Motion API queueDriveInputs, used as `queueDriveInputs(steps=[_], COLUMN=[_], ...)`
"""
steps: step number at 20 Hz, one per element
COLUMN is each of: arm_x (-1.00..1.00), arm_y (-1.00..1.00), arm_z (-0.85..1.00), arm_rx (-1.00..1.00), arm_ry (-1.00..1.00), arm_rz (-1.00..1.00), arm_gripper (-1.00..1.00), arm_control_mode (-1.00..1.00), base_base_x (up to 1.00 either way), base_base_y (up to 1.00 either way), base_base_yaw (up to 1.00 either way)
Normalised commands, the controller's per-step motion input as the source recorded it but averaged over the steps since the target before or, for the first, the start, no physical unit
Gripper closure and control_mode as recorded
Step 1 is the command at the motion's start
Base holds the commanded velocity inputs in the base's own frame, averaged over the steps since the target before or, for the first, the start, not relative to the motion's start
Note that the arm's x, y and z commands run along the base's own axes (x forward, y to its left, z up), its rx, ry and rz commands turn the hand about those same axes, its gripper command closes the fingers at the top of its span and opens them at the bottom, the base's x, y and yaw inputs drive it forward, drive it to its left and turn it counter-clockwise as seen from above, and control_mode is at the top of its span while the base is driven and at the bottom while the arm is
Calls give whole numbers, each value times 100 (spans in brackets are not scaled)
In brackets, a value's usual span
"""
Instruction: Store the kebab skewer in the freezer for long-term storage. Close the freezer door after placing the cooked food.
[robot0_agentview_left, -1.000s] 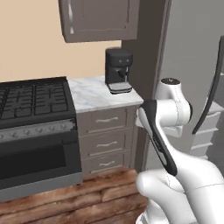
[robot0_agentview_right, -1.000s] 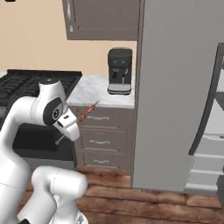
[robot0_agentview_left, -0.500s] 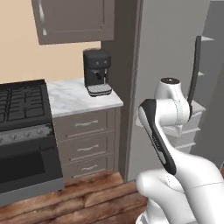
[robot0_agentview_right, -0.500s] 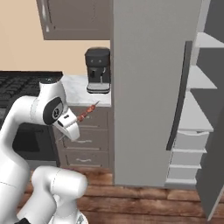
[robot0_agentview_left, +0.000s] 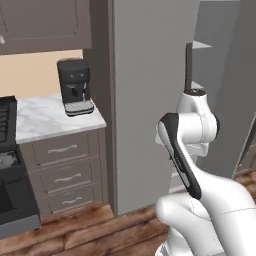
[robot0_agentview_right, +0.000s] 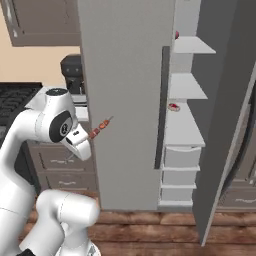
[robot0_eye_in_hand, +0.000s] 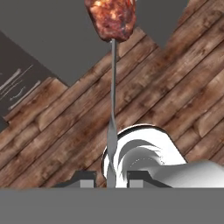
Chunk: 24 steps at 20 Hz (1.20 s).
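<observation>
Skewer carried before the open freezer.
Left base view: arm raised beside the freezer (robot0_agentview_left: 150, 100). Right base view: kebab skewer (robot0_agentview_right: 101, 126) juts from the gripper (robot0_agentview_right: 86, 145), in front of the closed left door panel; the freezer door (robot0_agentview_right: 125, 100) on the far right stands open beside pale shelves (robot0_agentview_right: 187, 90). Hand view: gripper (robot0_eye_in_hand: 111, 177) clamped on the skewer's metal stick, above the wood floor (robot0_eye_in_hand: 175, 87).

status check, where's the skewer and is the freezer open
End effector shut on skewer, held up by the arm. Freezer door open, shelves showing. Skewer not yet inside; closed left door panel stands between it and the shelves.
</observation>
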Motion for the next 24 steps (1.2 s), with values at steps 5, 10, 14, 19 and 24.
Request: queueDriveInputs(steps=[5, 10, 14, 19, 24], arm_x=[0, 0, 0, 0, 0], arm_y=[0, 0, 0, 0, 0], arm_z=[0, 0, 0, 0, 0], arm_rx=[0, 0, 0, 0, 0], arm_ry=[0, 0, 0, 0, 0], arm_rz=[0, 0, 0, 0, 0], arm_gripper=[100, 100, 100, 100, 100], arm_control_mode=[100, 100, 100, 100, 100], base_base_x=[16, 12, 18, 32, 46], base_base_y=[-84, -62, -43, -28, -17], base_base_yaw=[-17, -16, -15, -15, -13])
